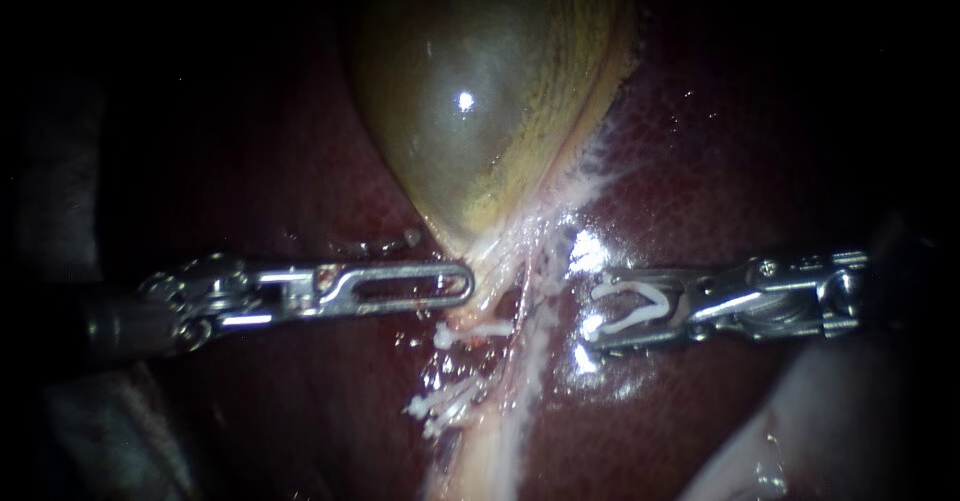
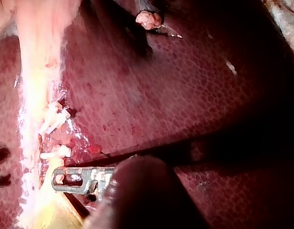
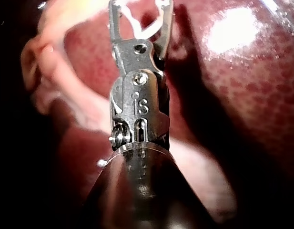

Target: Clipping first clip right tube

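- One pale strand, the right tube (image 1: 540, 306), runs down from the gallbladder (image 1: 470, 91) neck, long axis up-down in the endoscope view.
- Open white clip (image 1: 625, 316) faces it from the right, near, not around it.
- Carrier: right instrument (image 1: 592, 311), jaws wide, gripping that clip from both sides; shaft roughly square to tube; nearer arm.
- Far side: left instrument (image 1: 465, 283), jaws pressed together, tip at pale tissue.
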`<action>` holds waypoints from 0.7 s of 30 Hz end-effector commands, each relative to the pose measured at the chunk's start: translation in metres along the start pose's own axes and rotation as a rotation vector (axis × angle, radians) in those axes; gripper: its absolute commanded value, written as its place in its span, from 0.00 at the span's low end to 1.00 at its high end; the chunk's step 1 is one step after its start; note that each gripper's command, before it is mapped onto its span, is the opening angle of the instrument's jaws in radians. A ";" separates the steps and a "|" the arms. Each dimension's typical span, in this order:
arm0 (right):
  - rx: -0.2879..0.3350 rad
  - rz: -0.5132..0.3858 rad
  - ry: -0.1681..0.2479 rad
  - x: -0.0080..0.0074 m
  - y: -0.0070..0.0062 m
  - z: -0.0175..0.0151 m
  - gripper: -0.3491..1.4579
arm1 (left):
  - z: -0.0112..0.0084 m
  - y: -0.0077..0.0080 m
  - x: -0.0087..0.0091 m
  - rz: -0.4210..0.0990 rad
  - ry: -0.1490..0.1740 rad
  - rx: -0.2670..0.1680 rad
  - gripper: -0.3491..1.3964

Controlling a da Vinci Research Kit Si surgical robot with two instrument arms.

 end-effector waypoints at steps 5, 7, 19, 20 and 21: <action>0.007 0.041 0.002 0.0000 -0.0002 0.0000 0.52 | -0.0001 0.0001 0.0001 -0.001 -0.001 -0.001 0.00; 0.013 0.070 0.002 0.0000 -0.0004 0.0001 0.52 | -0.0003 0.0002 0.0002 -0.002 -0.002 -0.002 0.00; 0.033 0.329 -0.036 0.0001 -0.0022 0.0004 0.52 | -0.0017 0.0006 0.0007 -0.005 -0.009 -0.007 0.00; 0.033 0.347 -0.042 0.0001 -0.0024 0.0006 0.52 | -0.0019 0.0006 0.0008 -0.006 -0.011 -0.008 0.00; 0.035 0.359 -0.045 0.0001 -0.0025 0.0007 0.52 | -0.0022 0.0008 0.0008 -0.007 -0.012 -0.009 0.00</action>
